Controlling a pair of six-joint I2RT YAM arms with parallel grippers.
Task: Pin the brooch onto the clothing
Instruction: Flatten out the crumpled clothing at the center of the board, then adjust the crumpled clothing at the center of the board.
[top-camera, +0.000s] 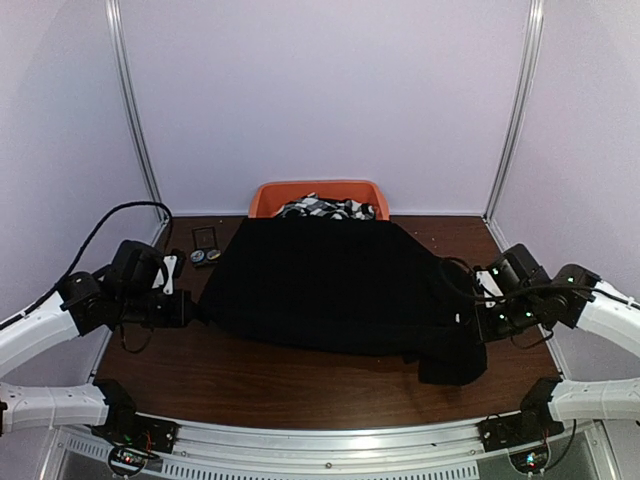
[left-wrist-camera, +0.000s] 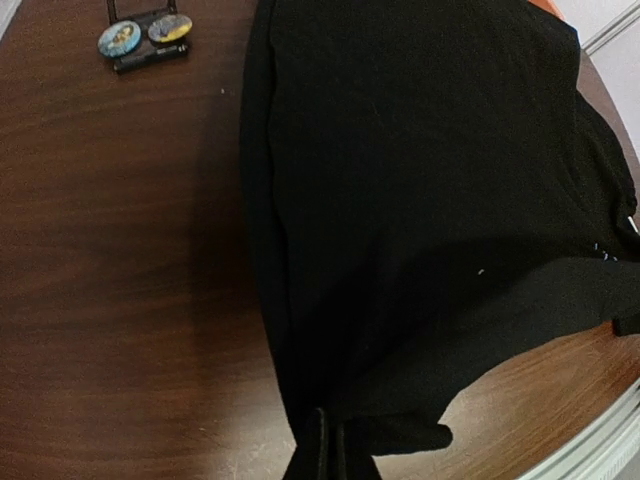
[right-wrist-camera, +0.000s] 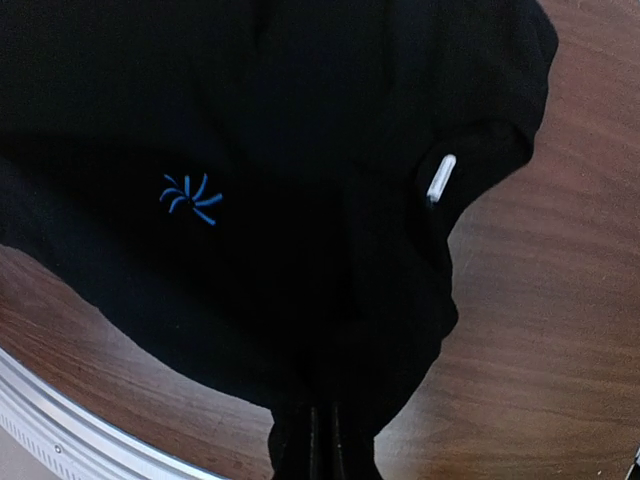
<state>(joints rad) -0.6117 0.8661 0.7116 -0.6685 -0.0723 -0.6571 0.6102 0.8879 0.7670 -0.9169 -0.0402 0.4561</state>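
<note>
Black shirt (top-camera: 330, 285) lies on table (top-camera: 250, 380); left gripper (top-camera: 192, 310) clenched on its left edge, right gripper (top-camera: 470, 322) likewise on its right edge; pull outward evenly, low, w/o bunching; 2 brooches (top-camera: 205, 257) near shirt's far-left corner.

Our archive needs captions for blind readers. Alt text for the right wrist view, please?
The right hand pinches the edge of a black shirt lying on a brown wooden table. A light-blue starburst mark and small white tag show on it.

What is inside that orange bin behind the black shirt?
The orange bin holds black-and-white patterned fabric, which shows above its rim. The black shirt hides the bin's front, so anything lying deeper cannot be seen.
</note>
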